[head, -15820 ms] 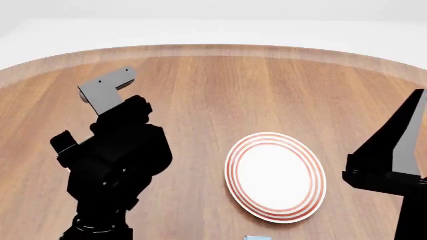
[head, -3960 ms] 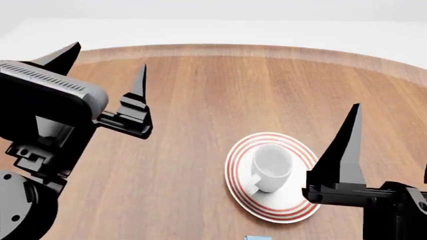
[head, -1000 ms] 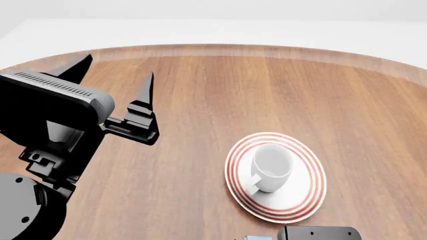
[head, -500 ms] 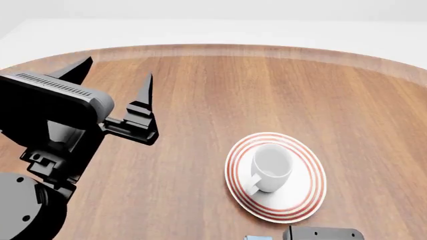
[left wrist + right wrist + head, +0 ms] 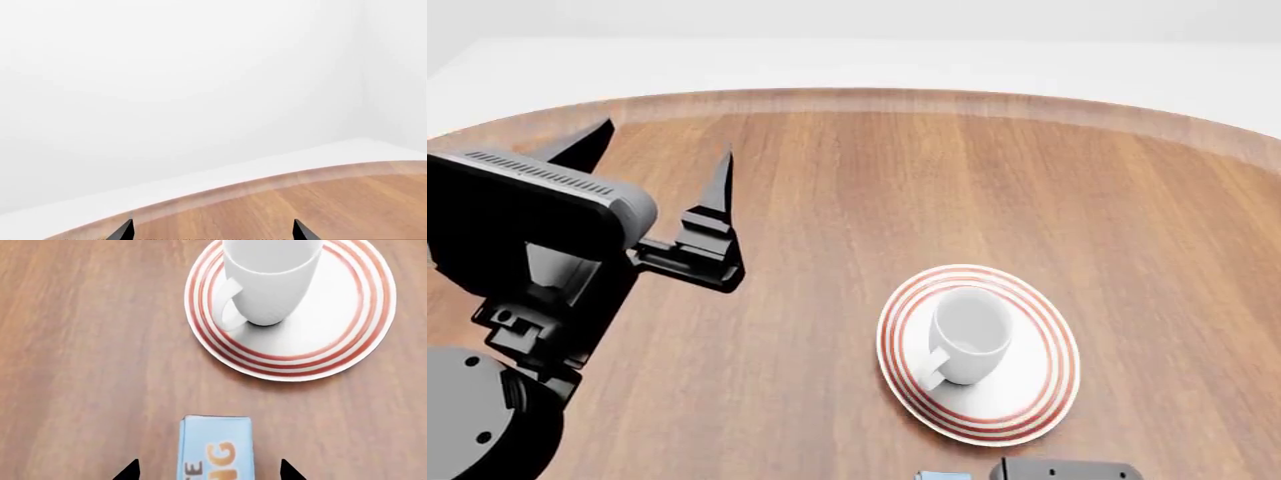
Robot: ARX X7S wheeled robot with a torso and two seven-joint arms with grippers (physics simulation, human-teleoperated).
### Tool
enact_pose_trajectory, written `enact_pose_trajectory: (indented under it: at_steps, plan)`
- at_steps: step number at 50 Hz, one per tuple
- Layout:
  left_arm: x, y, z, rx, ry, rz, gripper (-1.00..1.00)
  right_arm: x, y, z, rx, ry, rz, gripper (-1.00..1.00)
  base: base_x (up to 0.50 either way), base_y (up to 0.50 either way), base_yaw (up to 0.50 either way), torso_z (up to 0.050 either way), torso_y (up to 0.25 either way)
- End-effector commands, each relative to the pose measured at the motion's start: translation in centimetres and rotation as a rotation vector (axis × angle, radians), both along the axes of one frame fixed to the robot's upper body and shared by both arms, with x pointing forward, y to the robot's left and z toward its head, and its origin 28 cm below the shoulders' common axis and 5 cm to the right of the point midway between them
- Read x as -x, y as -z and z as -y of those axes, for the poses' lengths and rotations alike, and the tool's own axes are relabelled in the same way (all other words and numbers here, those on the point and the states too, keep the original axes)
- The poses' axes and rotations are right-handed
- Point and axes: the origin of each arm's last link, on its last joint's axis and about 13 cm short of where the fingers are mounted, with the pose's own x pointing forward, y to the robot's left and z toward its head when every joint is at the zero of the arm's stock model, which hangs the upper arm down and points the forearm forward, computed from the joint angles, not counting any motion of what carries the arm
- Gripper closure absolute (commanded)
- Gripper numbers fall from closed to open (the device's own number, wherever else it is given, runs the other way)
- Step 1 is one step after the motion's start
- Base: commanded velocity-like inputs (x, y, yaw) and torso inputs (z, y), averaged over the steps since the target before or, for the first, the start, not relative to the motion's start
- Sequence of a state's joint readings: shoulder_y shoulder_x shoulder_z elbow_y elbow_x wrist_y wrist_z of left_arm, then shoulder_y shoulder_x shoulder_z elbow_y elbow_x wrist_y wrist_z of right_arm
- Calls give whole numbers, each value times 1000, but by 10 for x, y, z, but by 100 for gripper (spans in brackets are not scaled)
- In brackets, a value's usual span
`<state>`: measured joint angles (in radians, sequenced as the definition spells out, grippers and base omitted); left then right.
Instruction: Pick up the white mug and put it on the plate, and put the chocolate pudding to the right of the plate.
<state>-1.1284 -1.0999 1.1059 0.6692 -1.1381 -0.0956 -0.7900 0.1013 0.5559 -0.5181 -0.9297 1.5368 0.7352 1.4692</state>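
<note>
The white mug [image 5: 969,333] stands upright on the red-ringed plate [image 5: 1037,400], handle toward the robot. The chocolate pudding [image 5: 215,449], a light blue carton with orange lettering, lies flat on the wood just near the plate's closer edge

We count one white mug [image 5: 968,334], upright on the plate. One plate [image 5: 1030,400], round, white with red rings. One chocolate pudding [image 5: 215,449] carton, lying flat on the near side of the plate; only its far end shows. One wooden table [image 5: 894,190] under all of these. Two grippers: the left gripper [image 5: 654,165] raised at the left, the right gripper [image 5: 208,470] with only its two fingertips showing, either side of the carton.
</note>
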Motion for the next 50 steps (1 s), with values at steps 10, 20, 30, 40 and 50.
enact_pose_trajectory:
  at_steps: [10, 20, 30, 40, 50]
  plan:
    - [-2, -3, 4, 13, 33, 24, -100, -3, 8, 0, -32, 0, -17, -100, 0, 0, 0, 0, 0]
    - [-4, -1, 4, 15, 30, 15, -100, -4, 15, 1, -28, -9, -35, -100, 0, 0, 0, 0, 0]
    - [-4, 0, 4, 18, 29, 13, -100, -4, 19, 0, -28, -23, -44, -100, 0, 0, 0, 0, 0]
    - [-4, 1, 4, 20, 29, 9, -100, -4, 25, 0, -25, -27, -59, -100, 0, 0, 0, 0, 0]
    - [-5, 3, 4, 22, 30, 4, -100, -6, 29, 1, -23, -29, -69, -100, 0, 0, 0, 0, 0]
